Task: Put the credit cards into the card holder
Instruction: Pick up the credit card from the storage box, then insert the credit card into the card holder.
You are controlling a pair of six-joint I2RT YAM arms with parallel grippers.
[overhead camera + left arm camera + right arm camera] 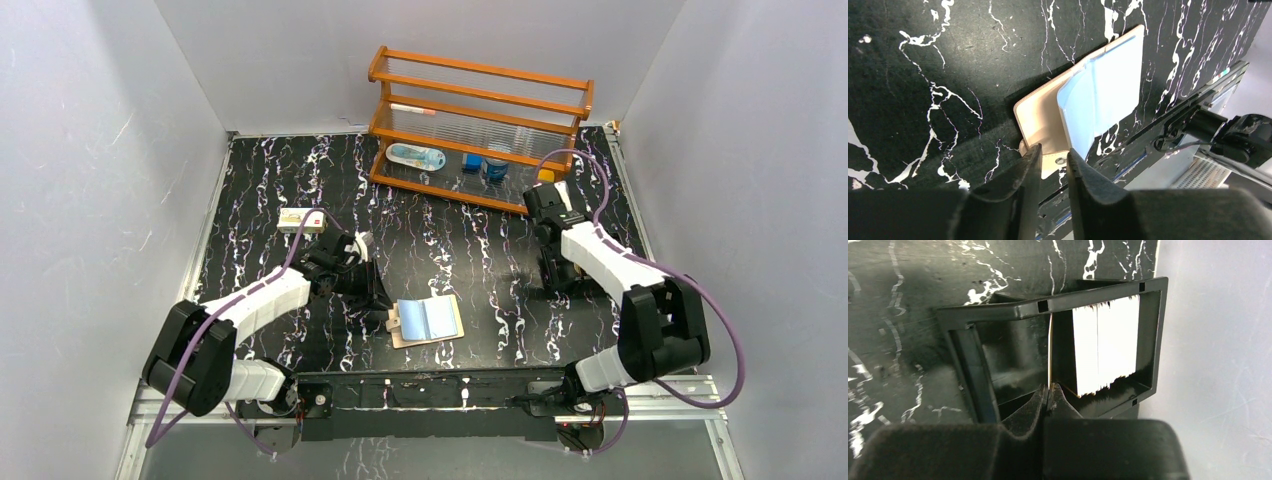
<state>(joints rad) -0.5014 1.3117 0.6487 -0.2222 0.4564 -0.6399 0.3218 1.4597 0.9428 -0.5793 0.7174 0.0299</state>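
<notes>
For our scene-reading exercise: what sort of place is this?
Likely a robot test cell: left arm and right arm bolted to a marbled table, plain white walls around, a wooden rack behind.

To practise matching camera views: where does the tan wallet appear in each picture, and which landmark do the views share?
Top external: the tan wallet lies open, lower centre, at the left gripper's tip.
Left wrist: centre, just beyond the fingertips.
Right wrist: not in it.
Shared landmark: the black, white-veined tabletop, in all three.
</notes>
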